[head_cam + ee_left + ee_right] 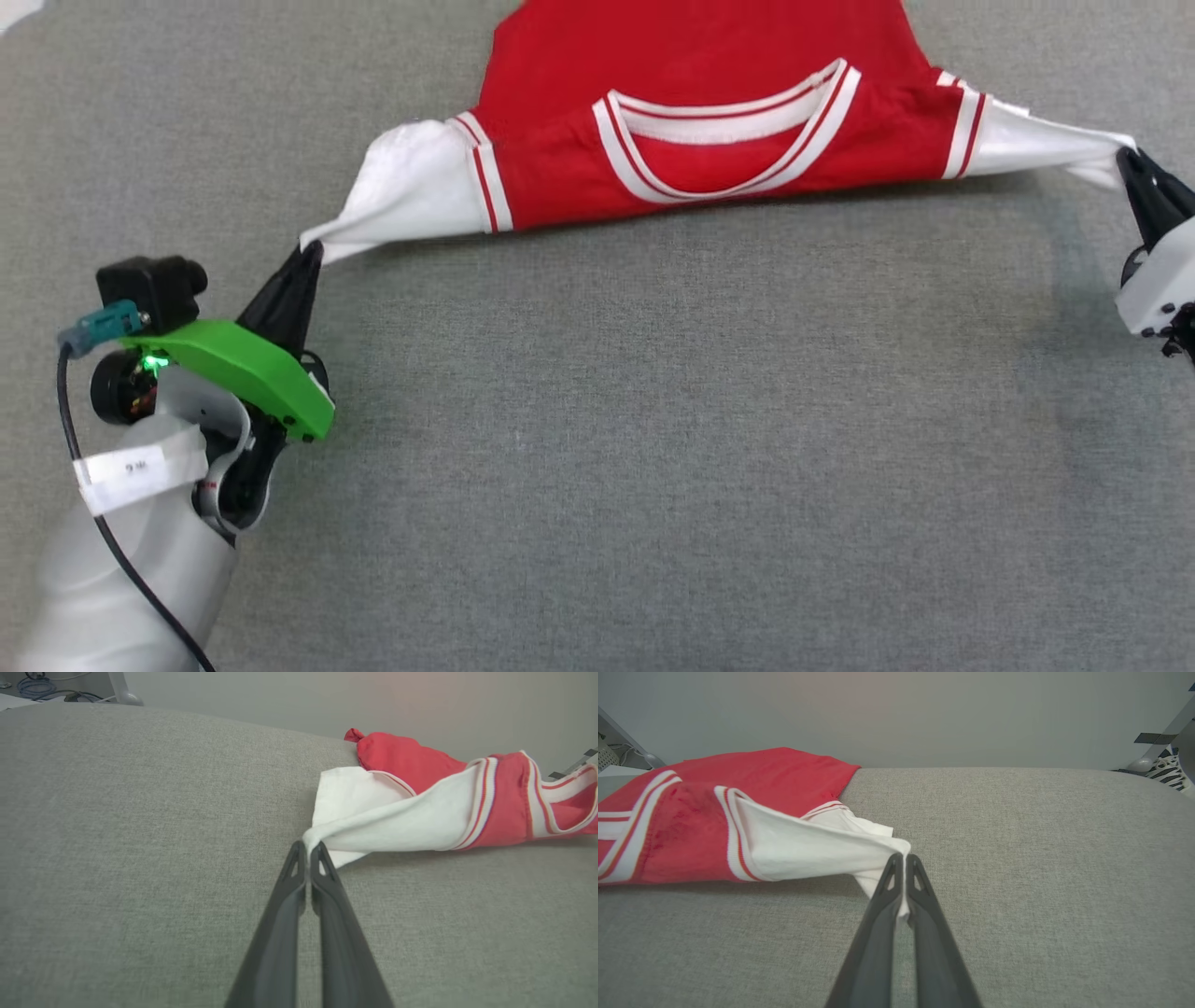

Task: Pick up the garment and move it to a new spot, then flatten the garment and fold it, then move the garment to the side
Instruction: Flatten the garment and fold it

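The garment [709,93], a red jersey with white sleeves and a red-and-white striped collar, is stretched across the top of the head view over the grey cloth surface [653,420]. My left gripper [313,250] is shut on the tip of one white sleeve [373,826]. At the right edge my right gripper [1128,161] is shut on the tip of the other white sleeve [808,847]. Both sleeves are pulled taut and lifted, with a shadow beneath them. In the left wrist view the left gripper [308,847] pinches white cloth; in the right wrist view the right gripper [901,858] does too. The garment's lower body runs out of the head view at the top.
Grey cloth surface spreads wide in front of the garment. Beyond its far edge a plain wall [924,714] rises. Cables [42,686] lie off the surface at one corner, and a metal stand [1162,732] at another.
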